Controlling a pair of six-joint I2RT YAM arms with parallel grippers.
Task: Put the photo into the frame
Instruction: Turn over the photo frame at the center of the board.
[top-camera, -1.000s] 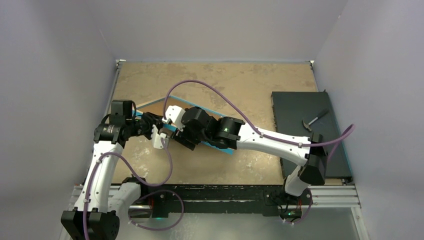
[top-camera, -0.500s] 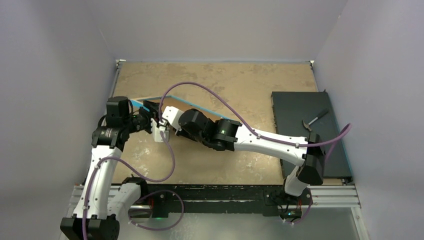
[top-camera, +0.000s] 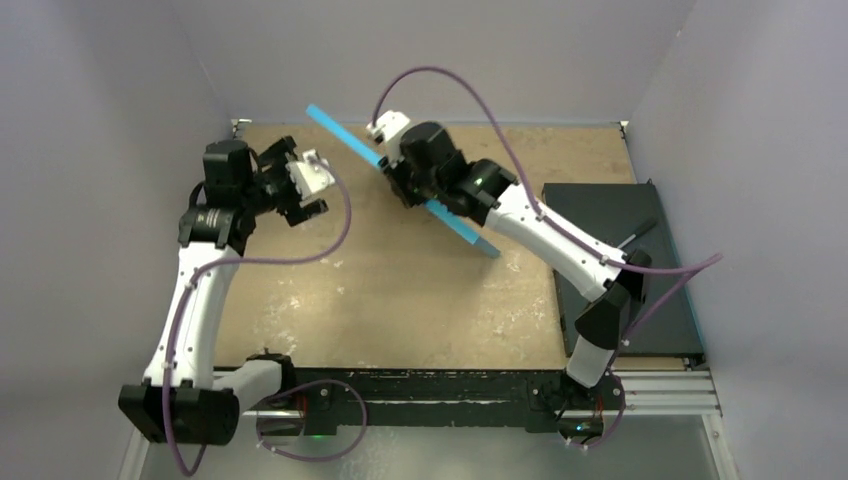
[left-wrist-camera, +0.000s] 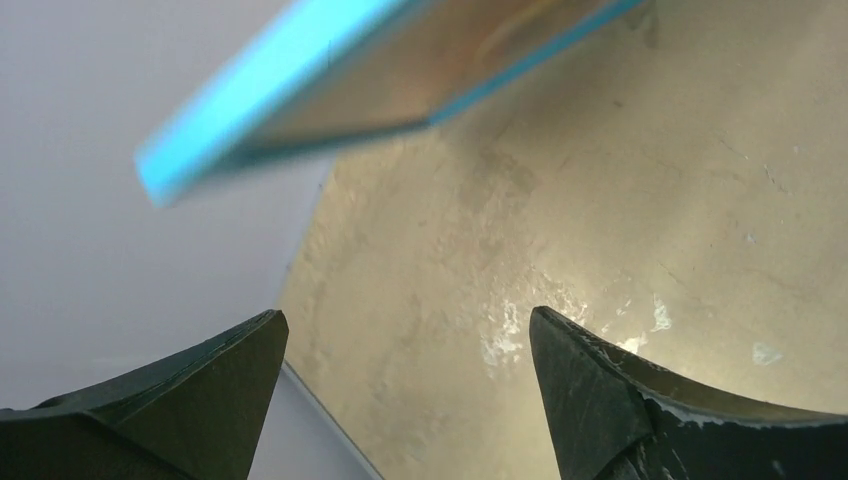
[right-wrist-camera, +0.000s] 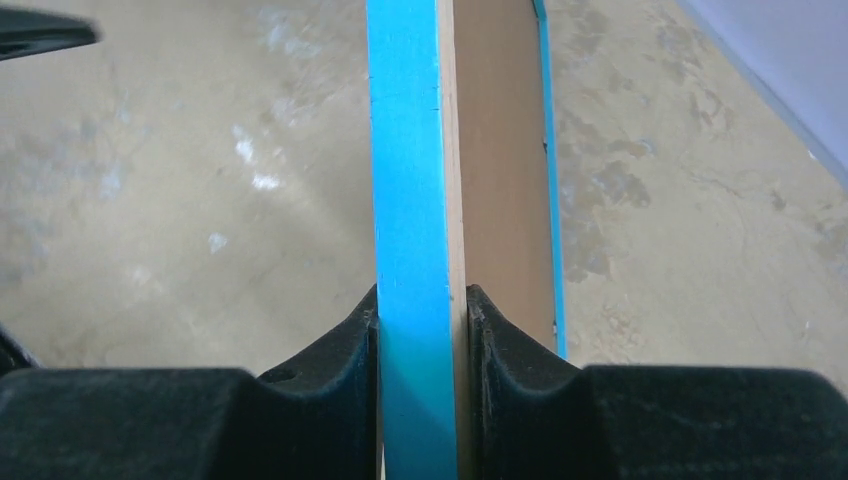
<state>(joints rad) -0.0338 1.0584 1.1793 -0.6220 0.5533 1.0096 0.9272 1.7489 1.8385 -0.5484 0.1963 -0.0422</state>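
Since a second ago the frame (top-camera: 345, 137) has gone from low over the table at the left to standing on edge in the air toward the far middle. The left gripper (top-camera: 305, 186) has let go of it and drawn off to the far left. The frame now hangs clear of the table, tilted, its blue edge running from far left to near right; behind the blue lies a pale brown face. The right gripper (right-wrist-camera: 420, 312) is clamped across that edge, one finger on each face, likely to lift and turn the frame so its back can be reached. The left gripper's jaws stand wide apart with nothing between them, just left of the frame's far corner. The photo shows in none of the views; whether it sits inside the frame I cannot tell. Below is a mottled tan table (top-camera: 400, 290), with a dark mat (top-camera: 590, 210) at its right and a small tool (top-camera: 634, 238) on the mat. Plain pale walls stand around.
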